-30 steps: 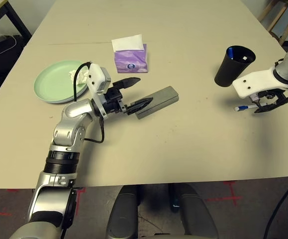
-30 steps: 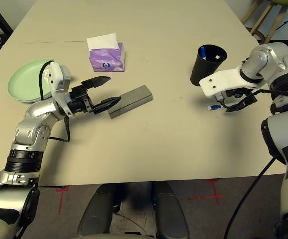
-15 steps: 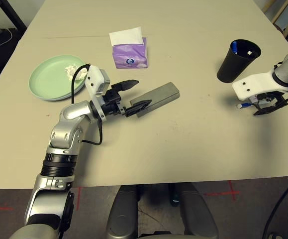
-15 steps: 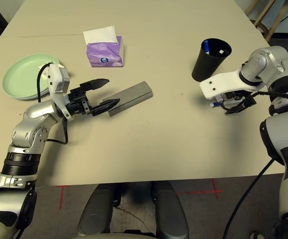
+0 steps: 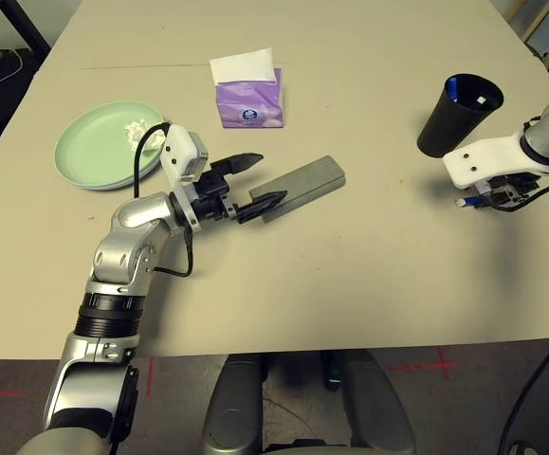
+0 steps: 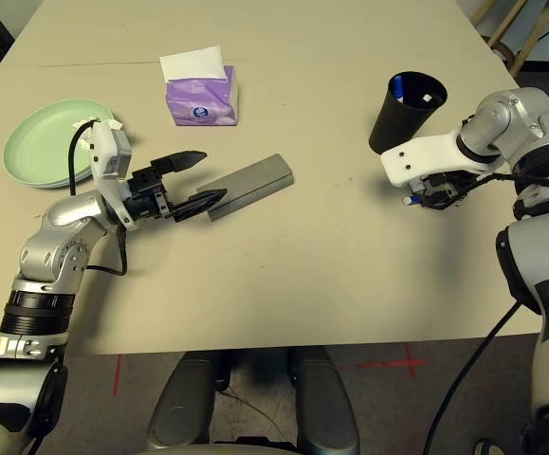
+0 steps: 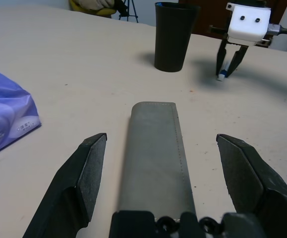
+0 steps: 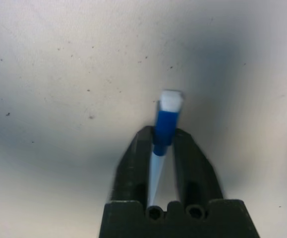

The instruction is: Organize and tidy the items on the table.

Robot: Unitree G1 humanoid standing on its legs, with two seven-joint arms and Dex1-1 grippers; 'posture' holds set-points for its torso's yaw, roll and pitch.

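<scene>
A long grey glasses case [image 5: 302,188] lies mid-table, its near end between the fingers of my open left gripper [image 5: 272,176]. In the left wrist view the case [image 7: 155,158] runs away from me between both spread fingers [image 7: 86,173], touching neither. My right gripper [image 5: 490,197] is closing on a blue pen with a white tip [image 8: 164,121], low over the table [image 5: 350,284] beside the black cup [image 5: 459,116]. The purple tissue box [image 5: 247,100] stands farther back. On the pale green plate [image 5: 89,152] rests a crumpled white tissue [image 5: 137,130].
The black cup holds a blue item and a white item. Wooden chair legs [image 5: 539,24] stand beyond the table's far right corner, and a dark desk leg [image 5: 23,24] beyond the far left. The table's front edge runs just ahead of my body.
My right gripper has begun to close on the blue pen, which lay between its open fingers before. The left arm and the case have stayed put; the camera has shifted slightly.
</scene>
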